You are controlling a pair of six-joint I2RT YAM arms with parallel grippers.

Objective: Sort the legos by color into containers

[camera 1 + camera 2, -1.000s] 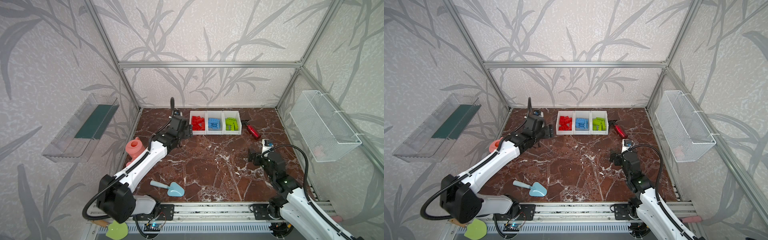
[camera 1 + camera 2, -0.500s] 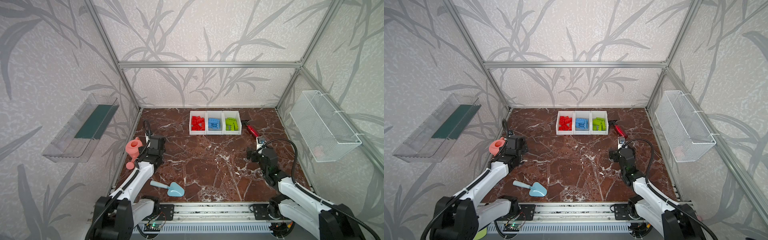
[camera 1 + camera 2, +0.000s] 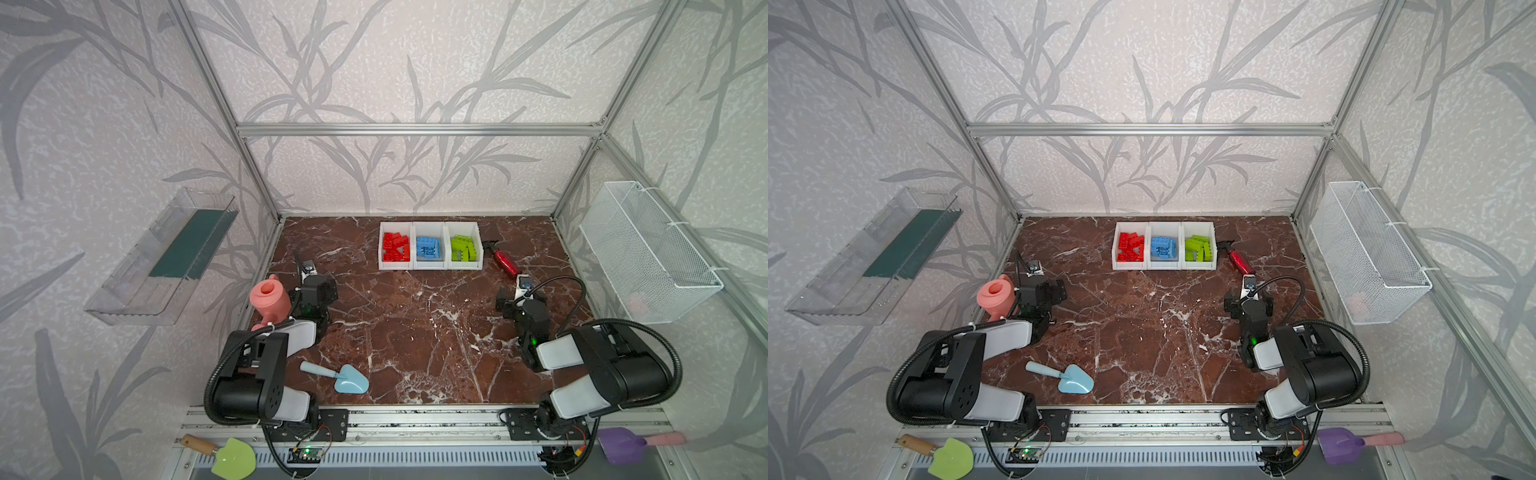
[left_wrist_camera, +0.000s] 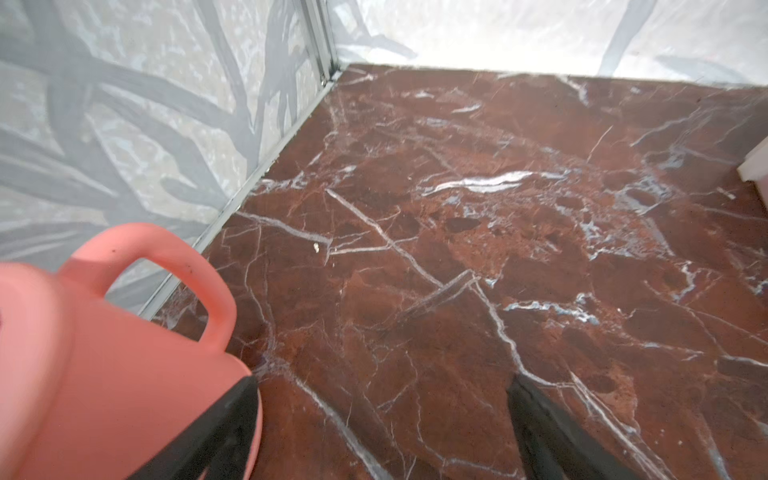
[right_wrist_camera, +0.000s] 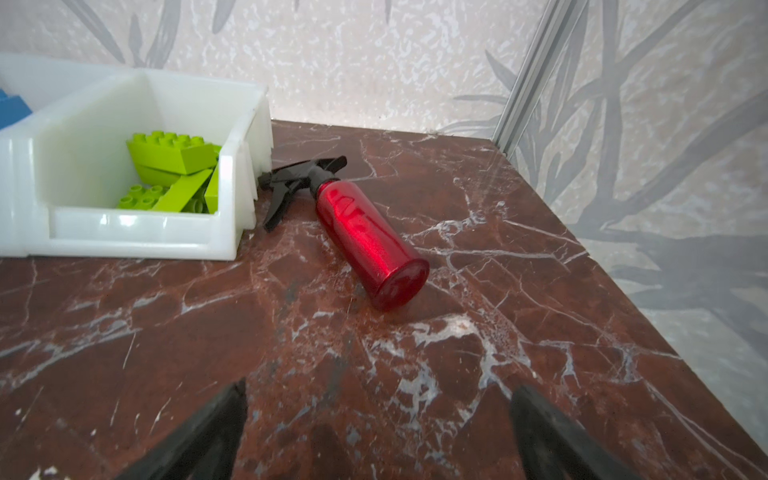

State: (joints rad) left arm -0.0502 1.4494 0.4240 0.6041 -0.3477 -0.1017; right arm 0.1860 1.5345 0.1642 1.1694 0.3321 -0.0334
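Note:
Three white containers (image 3: 430, 266) (image 3: 1165, 266) stand in a row at the back of the marble table. From left to right they hold red legos (image 3: 396, 247) (image 3: 1131, 247), blue legos (image 3: 428, 248) (image 3: 1163, 247) and lime green legos (image 3: 463, 248) (image 3: 1199, 248). No legos lie loose on the table. My left gripper (image 3: 321, 287) (image 4: 382, 386) is open and empty, low at the left beside a pink watering can. My right gripper (image 3: 517, 301) (image 5: 379, 388) is open and empty too, at the right, in front of a red bottle. The right wrist view shows the green legos (image 5: 174, 153) in the end container (image 5: 133, 237).
The pink watering can (image 3: 270, 297) (image 4: 104, 340) stands against the left wall, close to my left finger. A red spray bottle (image 3: 505, 262) (image 5: 365, 237) lies right of the containers. A blue trowel (image 3: 345, 379) lies front left. A wire basket (image 3: 648, 253) and a clear tray (image 3: 162, 257) hang on the side walls.
My left arm has pulled back from beside the containers to the front left, next to the watering can. The right arm has folded back toward its base.

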